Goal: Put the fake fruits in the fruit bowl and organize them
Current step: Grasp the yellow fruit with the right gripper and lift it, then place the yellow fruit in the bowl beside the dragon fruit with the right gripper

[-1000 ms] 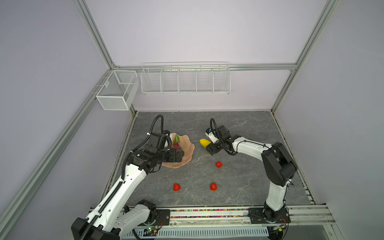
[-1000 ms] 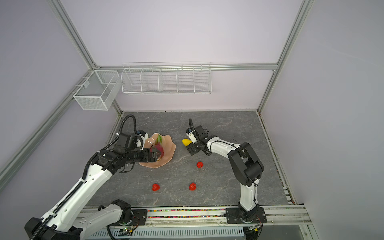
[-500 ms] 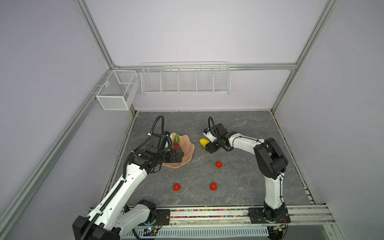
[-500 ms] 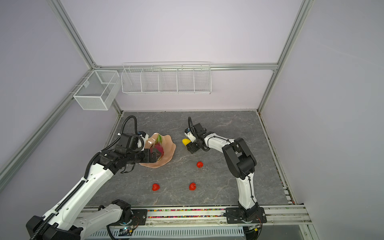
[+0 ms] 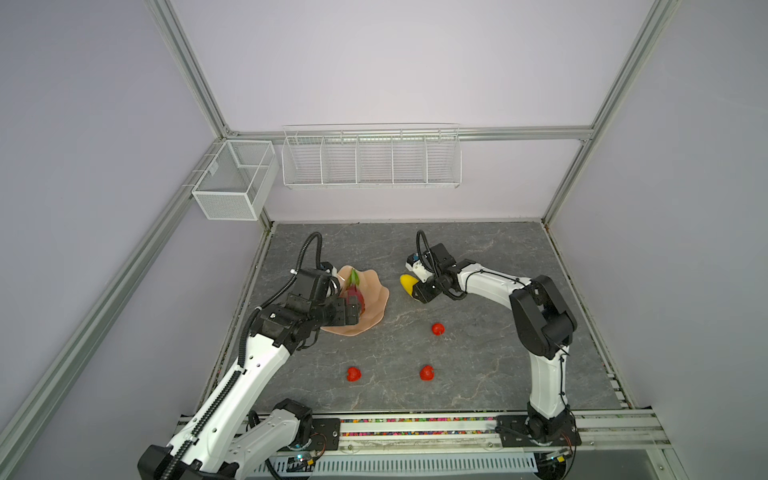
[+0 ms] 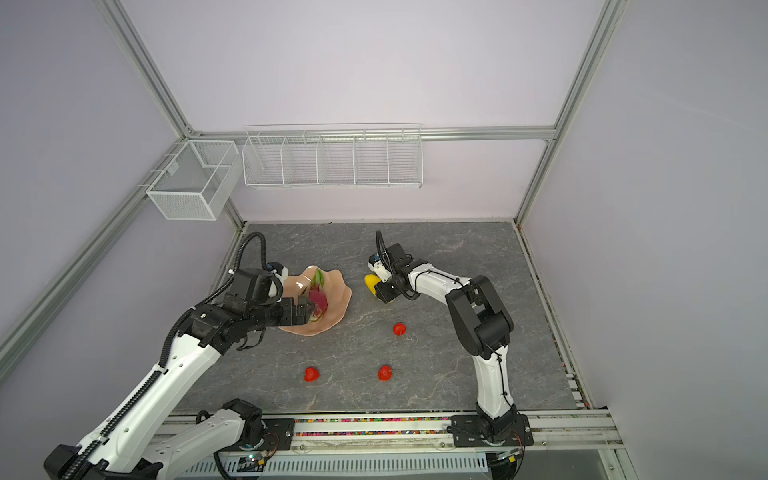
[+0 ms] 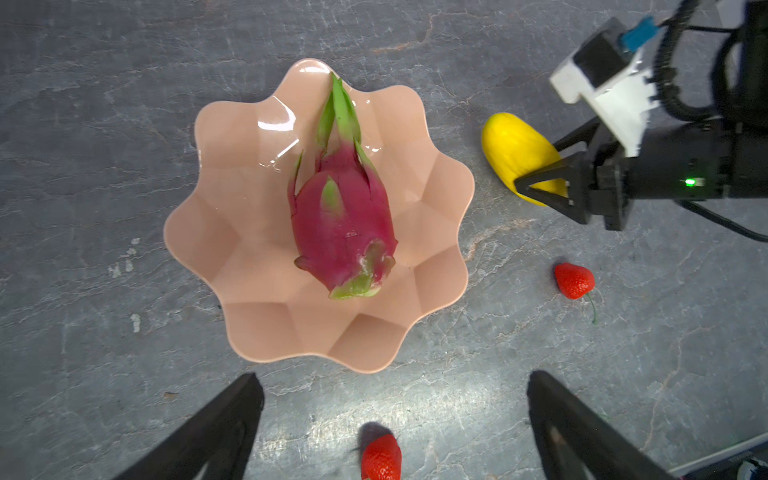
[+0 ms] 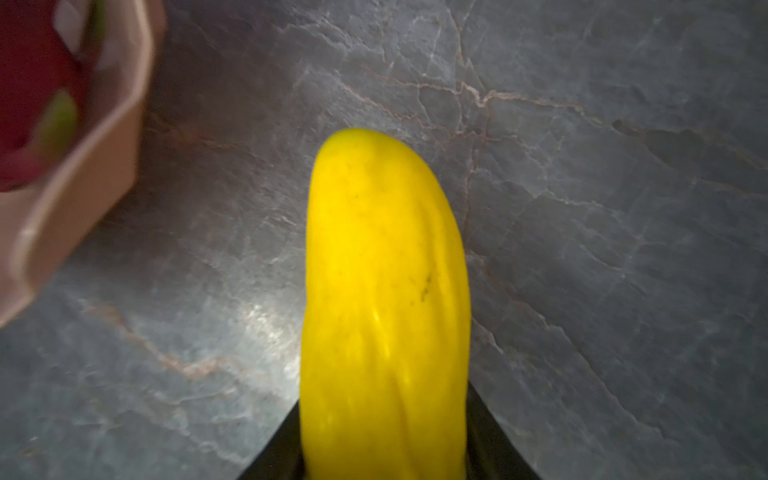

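Right claw (image 7: pixel 540 174) is shut on one end of the yellow fruit (image 8: pixel 382 291), whose long axis runs straight out ahead of the fingers, free end leading. The fruit sits low at the tabletop (image 5: pixel 478 257), just beside the fruit bowl (image 7: pixel 249 316), which lies toward the left arm's side, slightly off that axis. The dragon fruit (image 7: pixel 340 224) lies along the bowl's middle. Left claw (image 7: pixel 395 374) hangs wide open and empty over the bowl's edge. Three strawberries (image 5: pixel 437 329) lie out on the tabletop.
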`<state>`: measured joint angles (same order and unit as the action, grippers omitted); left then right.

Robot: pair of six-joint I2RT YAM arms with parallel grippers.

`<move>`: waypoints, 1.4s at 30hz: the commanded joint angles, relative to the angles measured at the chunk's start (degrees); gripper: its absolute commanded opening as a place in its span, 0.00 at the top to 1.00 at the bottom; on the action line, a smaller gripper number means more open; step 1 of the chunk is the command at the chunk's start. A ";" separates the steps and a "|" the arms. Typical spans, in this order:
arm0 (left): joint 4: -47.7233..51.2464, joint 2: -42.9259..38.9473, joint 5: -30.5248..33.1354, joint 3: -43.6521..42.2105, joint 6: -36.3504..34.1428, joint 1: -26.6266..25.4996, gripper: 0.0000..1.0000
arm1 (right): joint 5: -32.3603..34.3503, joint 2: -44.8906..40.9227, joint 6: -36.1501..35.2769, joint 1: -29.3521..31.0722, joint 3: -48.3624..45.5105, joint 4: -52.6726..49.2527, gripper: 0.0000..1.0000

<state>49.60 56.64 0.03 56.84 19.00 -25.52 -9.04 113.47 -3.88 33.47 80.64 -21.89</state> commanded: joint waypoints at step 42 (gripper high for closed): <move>-3.55 -4.78 10.71 -4.03 2.81 -0.06 0.01 | 0.92 4.42 38.27 14.87 5.29 13.01 0.46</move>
<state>45.89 52.34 10.50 53.65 22.20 -25.52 -8.75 116.77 34.00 48.47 84.27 -8.36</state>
